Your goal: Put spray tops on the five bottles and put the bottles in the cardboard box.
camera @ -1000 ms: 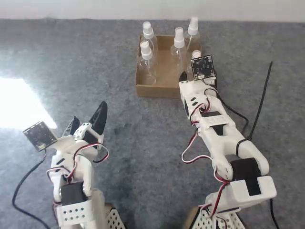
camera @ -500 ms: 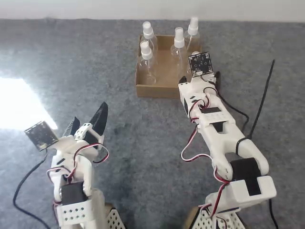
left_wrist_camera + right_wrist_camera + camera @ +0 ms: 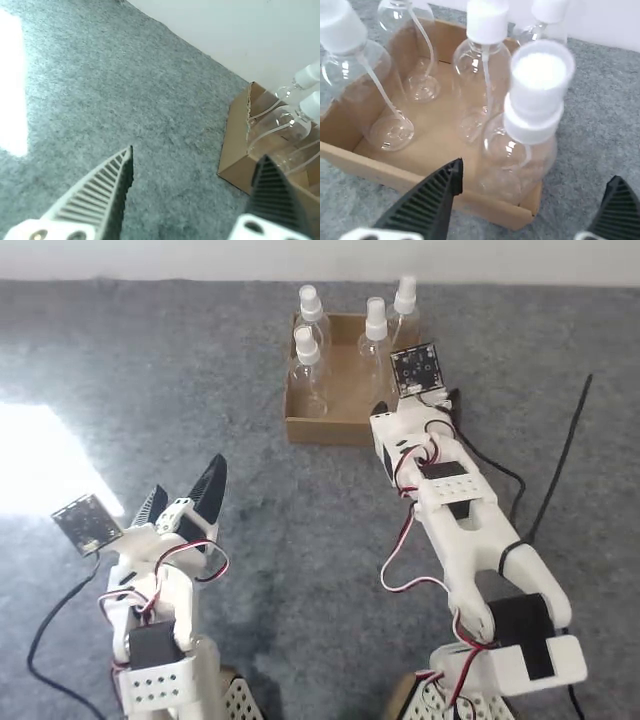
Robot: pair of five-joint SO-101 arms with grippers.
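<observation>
Clear bottles (image 3: 485,85) stood upright in the cardboard box (image 3: 320,428) on the grey counter (image 3: 200,370), long axes vertical, spray tops (image 3: 537,75) pointing up. The right end effector (image 3: 535,174) was spread near the corner bottle. The left end effector (image 3: 195,155) was spread, well apart from the box.

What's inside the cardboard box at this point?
Five bottles with spray tops stand in the cardboard box. The bottle at its far corner has its base hidden by the others.
</observation>
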